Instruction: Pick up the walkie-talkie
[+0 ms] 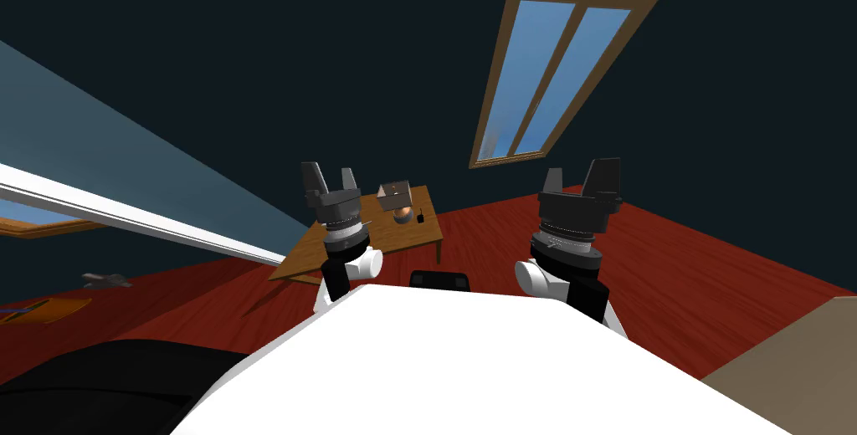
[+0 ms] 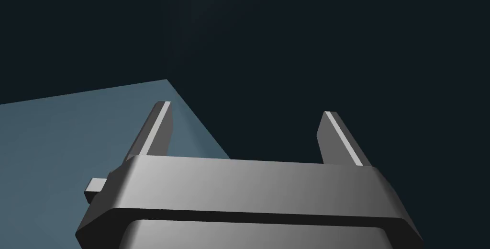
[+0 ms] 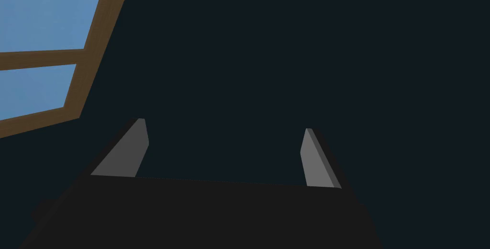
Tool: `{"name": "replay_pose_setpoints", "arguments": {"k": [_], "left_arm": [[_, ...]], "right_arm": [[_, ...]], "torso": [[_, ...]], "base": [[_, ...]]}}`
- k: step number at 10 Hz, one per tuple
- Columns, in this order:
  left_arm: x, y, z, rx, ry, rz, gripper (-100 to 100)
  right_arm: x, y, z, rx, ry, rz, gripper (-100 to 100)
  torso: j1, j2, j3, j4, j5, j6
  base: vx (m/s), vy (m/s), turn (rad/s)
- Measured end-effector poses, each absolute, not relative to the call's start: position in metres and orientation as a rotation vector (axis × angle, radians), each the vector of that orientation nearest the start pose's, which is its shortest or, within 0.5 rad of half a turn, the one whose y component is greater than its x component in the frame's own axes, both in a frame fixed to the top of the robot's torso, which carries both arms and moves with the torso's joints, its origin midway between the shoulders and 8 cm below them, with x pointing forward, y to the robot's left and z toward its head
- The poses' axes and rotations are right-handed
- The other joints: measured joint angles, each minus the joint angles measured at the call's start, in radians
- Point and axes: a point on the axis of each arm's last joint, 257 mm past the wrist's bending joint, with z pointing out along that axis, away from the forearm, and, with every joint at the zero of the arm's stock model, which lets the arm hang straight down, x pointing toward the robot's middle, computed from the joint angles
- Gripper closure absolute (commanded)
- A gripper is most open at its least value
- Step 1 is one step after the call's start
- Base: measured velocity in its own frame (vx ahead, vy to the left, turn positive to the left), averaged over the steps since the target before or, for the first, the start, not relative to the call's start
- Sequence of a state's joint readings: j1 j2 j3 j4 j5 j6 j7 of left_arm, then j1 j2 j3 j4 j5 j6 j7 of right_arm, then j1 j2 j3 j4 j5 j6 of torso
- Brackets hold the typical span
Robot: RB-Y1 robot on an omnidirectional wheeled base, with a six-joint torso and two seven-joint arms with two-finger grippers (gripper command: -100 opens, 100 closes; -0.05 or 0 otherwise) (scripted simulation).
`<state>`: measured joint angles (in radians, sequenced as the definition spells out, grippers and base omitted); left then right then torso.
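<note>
1. The walkie-talkie (image 1: 419, 217), small and dark, seems to stand upright near the wooden table's (image 1: 351, 254) right edge, just beside a round lamp (image 1: 402, 215).
2. It is well beyond both raised grippers.
3. The left gripper (image 1: 330, 177) and right gripper (image 1: 583, 172) gape wide, holding nothing.

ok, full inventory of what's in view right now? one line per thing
walkie-talkie: 1, dark, upright on the table, close beside the lamp
table: 1, brown wood, on the floor ahead, beyond the left gripper
lamp: 1, tan boxy shade over a copper-coloured round base, on the table
windows: 2, brown frames, one with two blue panes, on the dark wall above the right gripper, another at the far left edge
floor: 1, red wood
flat orange thing: 1, on the floor far left, too small to identify
small grey thing: 1, on the floor far left, unidentifiable
tan surface: 1, near right corner
left gripper: 1, grey, raised, fingers open, empty
right gripper: 1, dark, raised, fingers open, empty
</note>
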<state>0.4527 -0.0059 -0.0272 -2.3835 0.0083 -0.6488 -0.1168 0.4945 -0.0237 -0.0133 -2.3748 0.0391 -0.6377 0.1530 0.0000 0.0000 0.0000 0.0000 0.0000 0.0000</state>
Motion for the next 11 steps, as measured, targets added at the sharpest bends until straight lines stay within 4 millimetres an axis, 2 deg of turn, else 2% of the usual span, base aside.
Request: {"name": "replay_pose_setpoints", "arguments": {"k": [2, 5, 7, 11], "left_arm": [[0.301, 0.252, 0.095, -0.397, 0.479, -1.294, -100], [0.324, 0.253, 0.074, -0.425, 0.583, -1.281, -100], [0.341, 0.250, 0.050, -0.469, 0.660, -1.265, -100], [0.370, 0.257, 0.010, -0.556, 0.783, -1.226, -100]], "right_arm": [[0.297, -0.263, 0.089, 0.375, 0.513, 1.171, 0], [0.297, -0.263, 0.089, 0.375, 0.513, 1.171, 0], [0.297, -0.263, 0.089, 0.375, 0.513, 1.171, 0], [0.297, -0.263, 0.089, 0.375, 0.513, 1.171, 0]], "torso": [[-0.003, -0.001, -0.001, 0.000, -0.001, 0.000], [-0.006, -0.002, -0.001, 0.000, -0.001, 0.000], [-0.008, -0.002, -0.001, -0.001, -0.002, 0.000], [-0.006, -0.003, -0.002, -0.001, -0.001, 0.000]], "base": [[0.016, -0.066, -0.033], [0.023, -0.097, -0.049], [0.032, -0.126, -0.050], [0.036, -0.078, -0.041]]}}
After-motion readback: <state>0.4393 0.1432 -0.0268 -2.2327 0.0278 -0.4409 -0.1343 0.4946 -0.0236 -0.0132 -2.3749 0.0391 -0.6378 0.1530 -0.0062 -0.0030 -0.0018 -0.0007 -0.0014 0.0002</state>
